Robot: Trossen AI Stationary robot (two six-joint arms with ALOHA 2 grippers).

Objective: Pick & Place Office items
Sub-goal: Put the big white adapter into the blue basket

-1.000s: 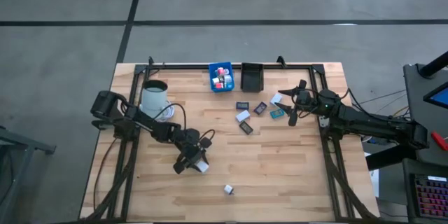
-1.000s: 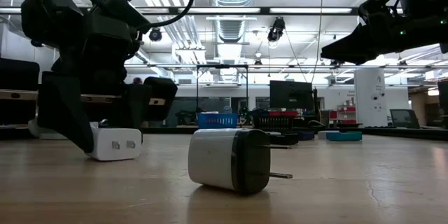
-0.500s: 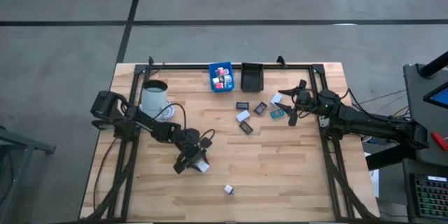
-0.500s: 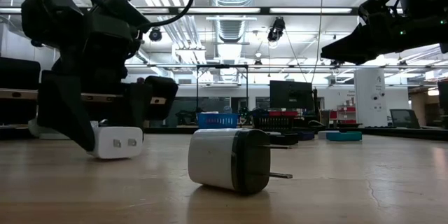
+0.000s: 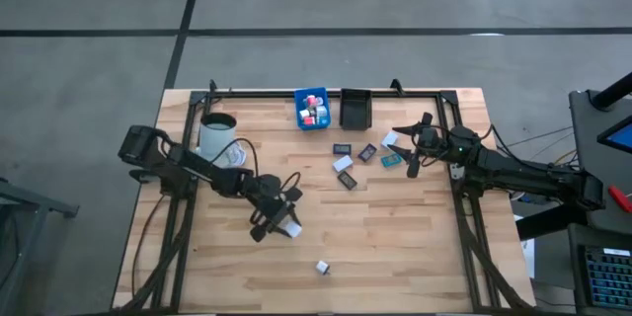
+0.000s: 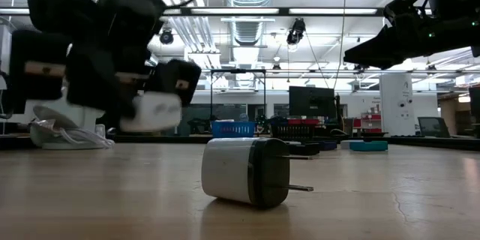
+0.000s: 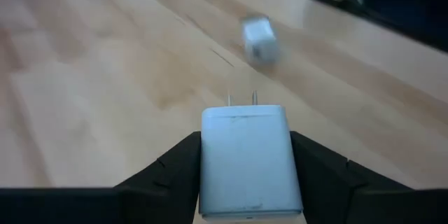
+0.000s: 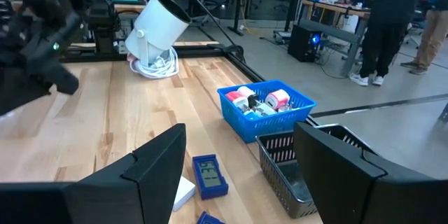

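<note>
- Lifted since a second ago, the left pincer [image 5: 279,222] now carries the white charger block [image 6: 150,111] clear of the desk [image 5: 395,247]; earlier that block sat on the wood
- left pincer is pinching the block between its dark fingers [image 7: 168,168], prongs pointing away from the wrist; it hangs over the near-left middle of the desk
- a second white plug block [image 6: 244,171] lies on its side on the desk, near the front edge, prongs pointing right; it is apart from the lifted one
- right pincer [image 5: 412,151] hovers at the far right, jaws spread, holding nothing; it has not shifted
- flat black, white and teal rectangles [image 5: 346,166] lie scattered just left of it
- blue bin [image 5: 312,108] at the far edge holds small red and white cubes; black bin [image 5: 355,107] stands just right of it
- white lamp-like device stands at the far left
</note>
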